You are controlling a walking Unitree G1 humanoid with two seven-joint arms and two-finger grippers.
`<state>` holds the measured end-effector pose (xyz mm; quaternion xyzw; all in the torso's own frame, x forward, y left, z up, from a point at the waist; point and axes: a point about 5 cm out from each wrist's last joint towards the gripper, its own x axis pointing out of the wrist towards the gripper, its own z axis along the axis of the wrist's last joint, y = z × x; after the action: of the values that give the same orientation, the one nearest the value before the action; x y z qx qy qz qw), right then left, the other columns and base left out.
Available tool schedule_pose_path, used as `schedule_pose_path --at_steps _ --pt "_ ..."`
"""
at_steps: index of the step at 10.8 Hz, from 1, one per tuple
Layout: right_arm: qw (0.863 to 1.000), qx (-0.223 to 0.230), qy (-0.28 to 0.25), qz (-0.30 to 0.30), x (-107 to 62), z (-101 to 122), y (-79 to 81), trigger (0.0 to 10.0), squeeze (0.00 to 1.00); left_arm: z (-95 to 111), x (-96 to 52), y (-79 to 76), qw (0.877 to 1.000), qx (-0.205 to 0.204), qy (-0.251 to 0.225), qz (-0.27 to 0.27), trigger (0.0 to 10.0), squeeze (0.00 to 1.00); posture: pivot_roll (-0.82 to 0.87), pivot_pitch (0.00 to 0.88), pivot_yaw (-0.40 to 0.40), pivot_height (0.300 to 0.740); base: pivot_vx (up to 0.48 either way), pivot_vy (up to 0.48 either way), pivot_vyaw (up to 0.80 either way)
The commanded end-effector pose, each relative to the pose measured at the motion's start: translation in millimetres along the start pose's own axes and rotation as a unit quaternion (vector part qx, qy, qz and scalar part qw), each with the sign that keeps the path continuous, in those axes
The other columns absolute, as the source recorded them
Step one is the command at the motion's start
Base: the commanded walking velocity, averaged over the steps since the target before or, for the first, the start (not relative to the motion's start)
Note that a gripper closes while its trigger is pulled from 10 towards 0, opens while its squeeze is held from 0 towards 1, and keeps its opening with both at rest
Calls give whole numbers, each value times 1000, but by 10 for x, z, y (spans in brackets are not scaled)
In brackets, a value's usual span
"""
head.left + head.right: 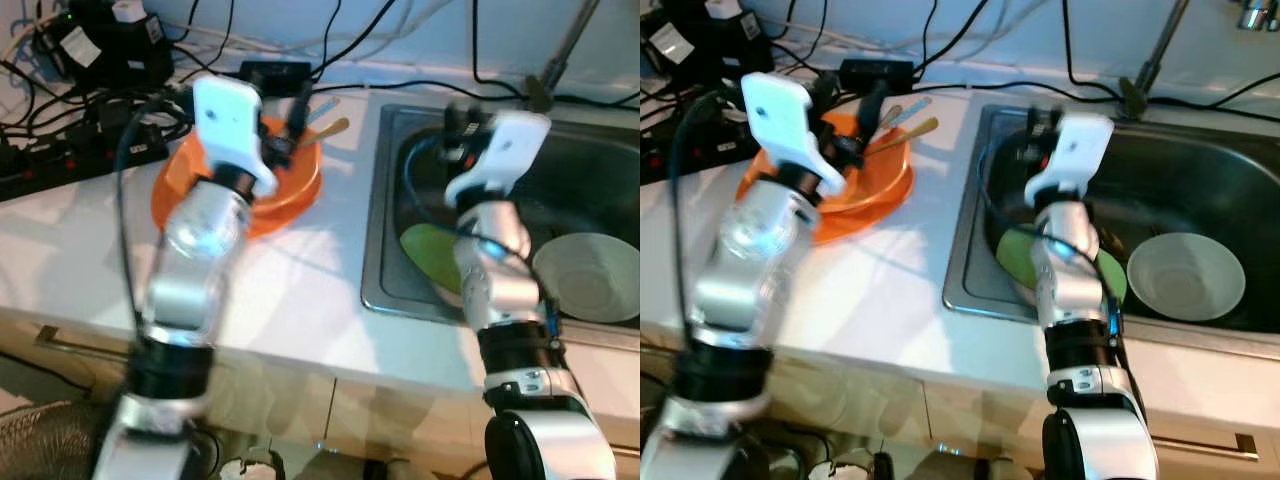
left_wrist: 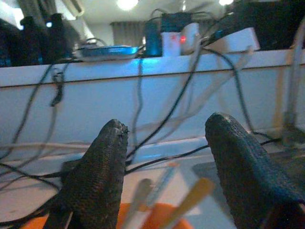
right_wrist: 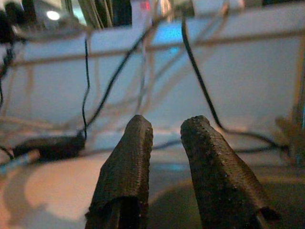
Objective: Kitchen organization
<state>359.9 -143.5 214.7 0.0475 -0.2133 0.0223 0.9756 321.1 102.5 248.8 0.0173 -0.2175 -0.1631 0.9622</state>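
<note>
An orange bowl (image 1: 290,190) stands on a matching orange plate on the white counter and holds several utensils (image 1: 325,130) with wooden and pale handles. My left gripper (image 1: 295,115) hovers over the bowl's far side, open. In the left wrist view its fingers (image 2: 105,167) spread wide, with the utensil handles (image 2: 190,200) below the gap. My right gripper (image 1: 1035,125) hangs over the left end of the steel sink (image 1: 380,200). Its fingers (image 3: 131,157) stand a little apart with nothing between them. A green plate (image 1: 1015,250) and a white bowl (image 1: 1185,275) lie in the sink.
A black power strip (image 1: 70,150), adapters and many cables crowd the counter's back left and run along the wall. A black adapter (image 1: 275,72) sits just behind the bowl. The faucet stem (image 1: 1155,50) rises behind the sink. Bare counter lies in front of the bowl.
</note>
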Motion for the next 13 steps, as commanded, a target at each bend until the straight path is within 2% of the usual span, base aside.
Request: schedule_pose_path --at_steps 1,3,6,8,13 --pt "1000 1 -6 6 26 51 25 10000 0 -30 -32 -77 1000 5 -5 -4 10000 0 94 80 24 740 0 0 0" --pt "1000 -1 11 6 -48 -43 41 10000 0 -191 -160 -286 999 14 7 -40 10000 0 86 79 21 740 0 0 0" --pt "1000 0 25 9 -76 -100 56 10000 0 -248 -304 -360 998 25 6 -51 10000 0 93 67 20 740 0 0 0" --pt "999 3 31 11 -93 -131 80 10000 0 -314 -384 -324 999 28 18 -40 10000 0 97 62 20 740 0 0 0" --pt "999 3 33 10 -89 -136 77 10000 0 -361 -440 -185 999 32 41 -13 10000 0 104 79 20 740 0 0 0"
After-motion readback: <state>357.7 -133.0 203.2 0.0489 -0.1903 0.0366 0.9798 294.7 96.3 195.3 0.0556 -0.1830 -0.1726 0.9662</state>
